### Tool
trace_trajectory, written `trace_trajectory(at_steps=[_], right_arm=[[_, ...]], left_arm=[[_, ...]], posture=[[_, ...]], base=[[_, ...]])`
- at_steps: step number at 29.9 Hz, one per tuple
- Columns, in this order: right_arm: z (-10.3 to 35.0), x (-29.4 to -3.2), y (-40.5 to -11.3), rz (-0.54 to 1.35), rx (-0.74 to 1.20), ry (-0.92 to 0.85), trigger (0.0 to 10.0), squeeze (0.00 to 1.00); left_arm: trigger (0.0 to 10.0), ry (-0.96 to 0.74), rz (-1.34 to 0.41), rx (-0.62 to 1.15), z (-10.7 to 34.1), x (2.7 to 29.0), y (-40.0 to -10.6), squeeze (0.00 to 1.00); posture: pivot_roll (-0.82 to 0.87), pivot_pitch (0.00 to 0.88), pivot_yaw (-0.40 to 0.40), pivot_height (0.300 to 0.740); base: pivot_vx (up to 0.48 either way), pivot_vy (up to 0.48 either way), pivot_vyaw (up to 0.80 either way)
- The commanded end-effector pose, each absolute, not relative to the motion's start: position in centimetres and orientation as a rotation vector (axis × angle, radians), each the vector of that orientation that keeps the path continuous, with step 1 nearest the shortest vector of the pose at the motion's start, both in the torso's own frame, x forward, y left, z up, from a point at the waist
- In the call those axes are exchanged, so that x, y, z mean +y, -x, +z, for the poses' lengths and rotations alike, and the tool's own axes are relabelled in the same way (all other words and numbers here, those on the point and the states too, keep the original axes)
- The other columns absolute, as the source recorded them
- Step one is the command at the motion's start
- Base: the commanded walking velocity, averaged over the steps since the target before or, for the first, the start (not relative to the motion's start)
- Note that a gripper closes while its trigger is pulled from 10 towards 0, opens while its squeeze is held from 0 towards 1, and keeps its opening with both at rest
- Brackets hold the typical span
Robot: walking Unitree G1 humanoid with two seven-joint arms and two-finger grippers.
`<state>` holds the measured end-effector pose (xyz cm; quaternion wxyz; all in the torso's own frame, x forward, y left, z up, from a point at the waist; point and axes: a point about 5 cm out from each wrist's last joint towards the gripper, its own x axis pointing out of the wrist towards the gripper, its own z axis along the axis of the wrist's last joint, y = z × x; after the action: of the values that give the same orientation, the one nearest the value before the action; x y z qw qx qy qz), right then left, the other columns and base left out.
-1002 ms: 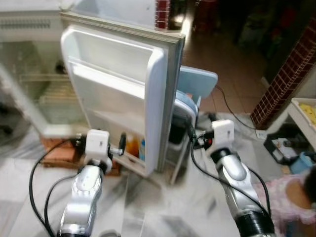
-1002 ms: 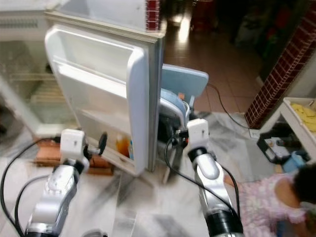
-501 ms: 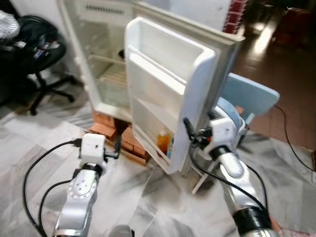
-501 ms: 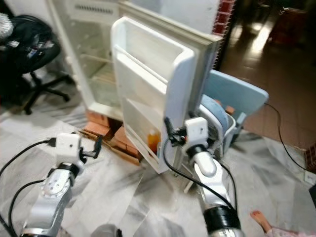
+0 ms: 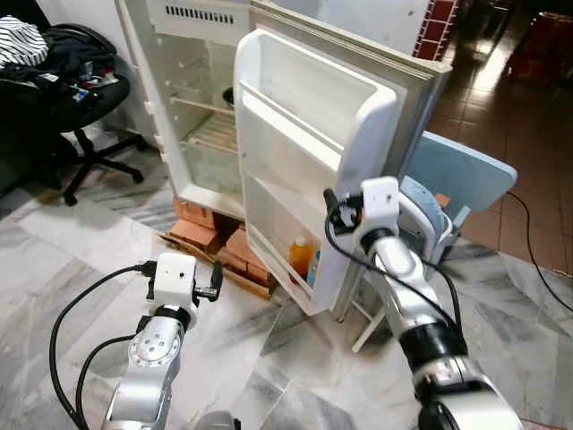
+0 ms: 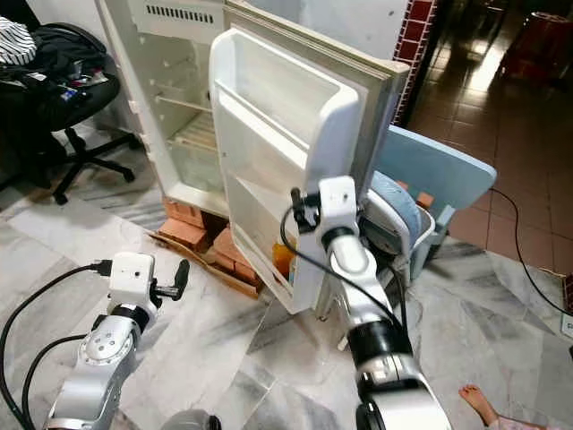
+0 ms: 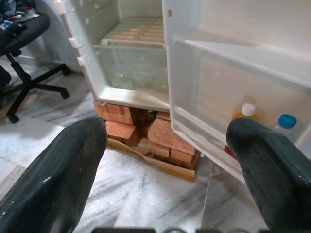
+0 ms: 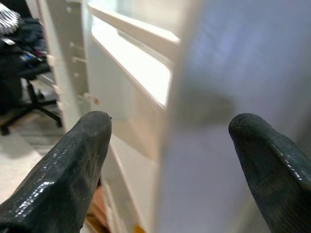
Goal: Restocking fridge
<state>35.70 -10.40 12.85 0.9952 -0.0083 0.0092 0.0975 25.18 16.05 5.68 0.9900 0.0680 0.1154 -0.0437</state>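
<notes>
The white fridge door [image 5: 313, 152] stands wide open in front of me. My right gripper [image 8: 167, 160] is spread, its fingers [image 8: 73, 165] straddling the door's outer edge without pinching it. My left gripper [image 7: 165, 160] hangs low before the door, also spread and holding nothing. An orange bottle [image 5: 300, 257] and a blue-capped bottle [image 7: 285, 122] stand in the door's bottom shelf. Behind the door sits a pale blue chair [image 5: 461, 179]; the fridge rests on bricks [image 7: 170, 141].
</notes>
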Motion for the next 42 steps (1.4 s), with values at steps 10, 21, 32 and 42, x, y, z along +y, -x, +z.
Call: trace_trajectory(at_steps=[10,21,32,42], right_arm=[[17.0,-3.8,-36.2,0.452,-0.03,-0.261,10.0,0.0],[21.9,-0.6,-30.0,1.085,-0.211,-0.752,10.0,0.0],[9.5,-9.5,-26.5,1.268,0.29,0.011,10.0,0.0],[9.4,-13.4,-33.9,0.576,0.277,0.388,10.0,0.0]], left_arm=[[10.0,-0.155,-0.103,0.242,5.6,15.6,-25.6,0.0],[10.0,-0.155,-0.099,0.235,5.6,15.6,-25.8,0.0],[10.0,-0.157,-0.116,0.256,5.2,15.4,-25.5,0.0],[10.0,-0.167,-0.132,0.265,5.1,15.4,-25.6,0.0]], posture=[[0.07,0.0,-0.035,0.74],[0.08,0.0,-0.042,0.74],[0.06,0.0,-0.032,0.74],[0.07,0.0,-0.031,0.74]], base=[[0.0,0.0,0.0],[0.0,0.0,0.0],[0.0,0.0,0.0],[0.0,0.0,0.0]])
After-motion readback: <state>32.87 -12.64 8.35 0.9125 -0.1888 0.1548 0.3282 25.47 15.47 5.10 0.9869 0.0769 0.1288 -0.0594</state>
